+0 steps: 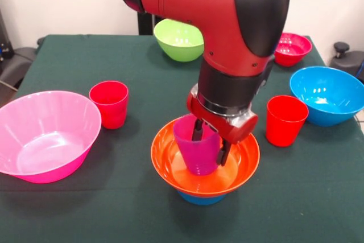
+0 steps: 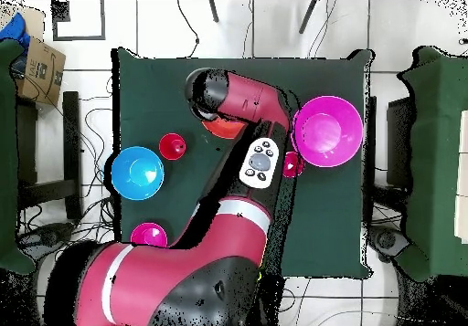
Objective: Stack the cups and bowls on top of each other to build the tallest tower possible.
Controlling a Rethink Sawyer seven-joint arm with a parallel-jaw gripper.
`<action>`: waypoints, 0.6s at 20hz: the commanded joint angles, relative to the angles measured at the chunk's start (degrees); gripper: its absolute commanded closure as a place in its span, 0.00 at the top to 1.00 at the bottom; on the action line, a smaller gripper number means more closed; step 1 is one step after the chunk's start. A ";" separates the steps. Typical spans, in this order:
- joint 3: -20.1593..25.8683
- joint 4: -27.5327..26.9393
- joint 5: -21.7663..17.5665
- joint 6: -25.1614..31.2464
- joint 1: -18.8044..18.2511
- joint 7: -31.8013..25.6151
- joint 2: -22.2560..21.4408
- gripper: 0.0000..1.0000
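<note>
The tool (image 1: 209,143) stands over the purple cup (image 1: 195,153), one dark finger inside the cup's mouth and the other down its outer wall, so the fingers straddle the cup's rim on the side toward the red cup at right; they are open, not closed on that wall. The purple cup stands upright in the middle of the orange bowl (image 1: 170,163). Under the orange bowl a blue bowl (image 1: 200,199) shows only as a sliver of its lower part; together these make the tower, which stands on the green worktop (image 1: 68,209).

Taking the orange bowl as the landmark in the front view: a red cup (image 1: 286,120) stands upright just to its right, apart from it, and a large blue bowl (image 1: 328,95) sits beyond that cup, further right. A small magenta bowl (image 1: 292,48) lies behind and to the right. A lime green bowl (image 1: 178,39) lies behind, partly hidden by the arm (image 1: 227,15). A second red cup (image 1: 110,104) stands upright to the left, and the large pink bowl (image 1: 48,135) rests just left of that cup, close to it; whether they touch cannot be told.

In the overhead view the arm covers part of the tower.
</note>
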 commanded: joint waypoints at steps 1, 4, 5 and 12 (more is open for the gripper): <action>5.30 5.88 -0.75 4.97 -1.29 3.26 -4.24 1.00; 5.47 5.90 -0.79 5.63 -1.51 3.20 -4.70 1.00; 5.53 5.87 -0.79 5.61 -1.49 3.35 -4.67 1.00; 5.81 5.90 -0.81 5.47 -1.33 4.17 -4.69 1.00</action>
